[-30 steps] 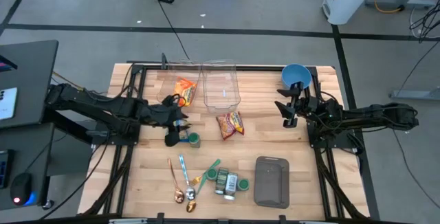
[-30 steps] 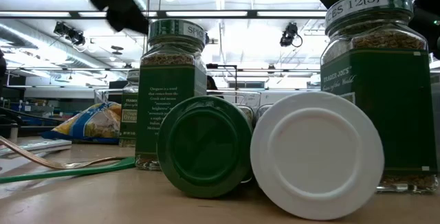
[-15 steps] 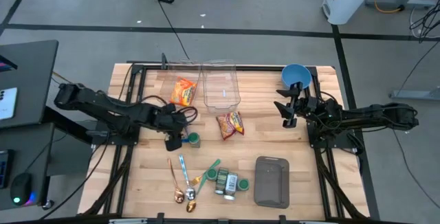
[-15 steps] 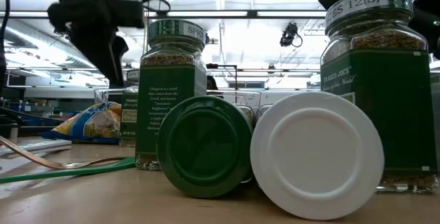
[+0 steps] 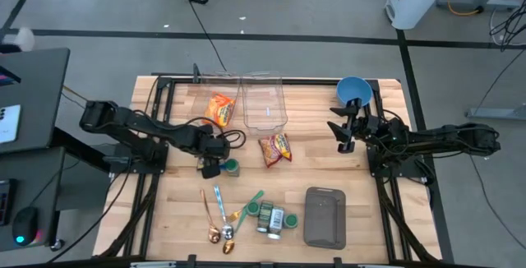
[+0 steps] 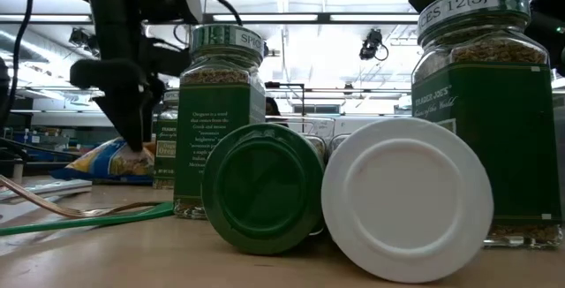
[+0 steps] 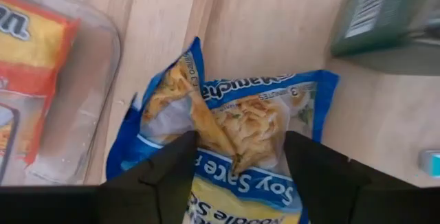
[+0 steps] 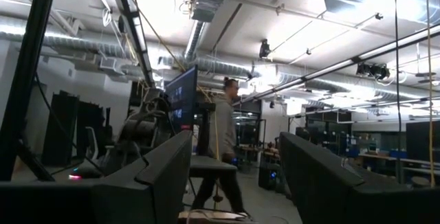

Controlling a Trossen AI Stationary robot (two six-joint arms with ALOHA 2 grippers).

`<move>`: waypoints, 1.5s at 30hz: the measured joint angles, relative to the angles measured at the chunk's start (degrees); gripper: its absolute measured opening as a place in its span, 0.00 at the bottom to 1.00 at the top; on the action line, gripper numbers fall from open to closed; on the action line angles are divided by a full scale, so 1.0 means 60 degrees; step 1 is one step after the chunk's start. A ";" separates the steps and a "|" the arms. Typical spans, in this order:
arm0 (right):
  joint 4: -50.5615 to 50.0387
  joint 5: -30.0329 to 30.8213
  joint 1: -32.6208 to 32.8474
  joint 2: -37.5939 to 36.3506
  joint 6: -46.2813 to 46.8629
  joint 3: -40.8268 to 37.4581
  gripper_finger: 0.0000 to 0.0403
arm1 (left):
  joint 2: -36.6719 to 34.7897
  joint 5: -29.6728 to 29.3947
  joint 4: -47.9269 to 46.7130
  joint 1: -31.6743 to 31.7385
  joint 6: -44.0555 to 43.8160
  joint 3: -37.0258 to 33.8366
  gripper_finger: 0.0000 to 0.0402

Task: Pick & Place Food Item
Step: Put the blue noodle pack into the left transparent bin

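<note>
Blue noodle packet [image 7: 237, 148] between left pincer [image 7: 239, 157] fingers (on table)

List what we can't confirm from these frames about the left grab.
- Blue noodle packet: high view, hidden under the left gripper; left wrist view, cut off at the edge.
- Contact: left wrist view shows open fingers straddling the packet; squeeze not visible.
- Low view: spice jars block most of the table.
- Right gripper: its wrist view shows only the room.

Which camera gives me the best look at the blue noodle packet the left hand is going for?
The left wrist view: the blue noodle packet fills the picture, lying between the left hand's open fingers. The low view shows only part of it behind that hand. In the high view the hand hides it; the right wrist view misses it.
</note>
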 joint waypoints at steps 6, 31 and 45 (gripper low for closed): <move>-0.0094 -0.0001 0.0000 0.0000 0.0000 0.0000 0.57 | 0.0091 0.0032 -0.0010 -0.0012 0.0168 0.0003 0.27; -0.0154 -0.0001 0.0003 0.0000 -0.0020 0.0007 0.57 | -0.3900 -0.3880 0.3612 -0.2913 0.0561 0.0003 0.00; -0.0213 0.0003 0.0001 0.0000 -0.0109 0.0007 0.57 | -0.2752 -0.2210 1.1758 -0.2774 0.5539 -0.0005 0.00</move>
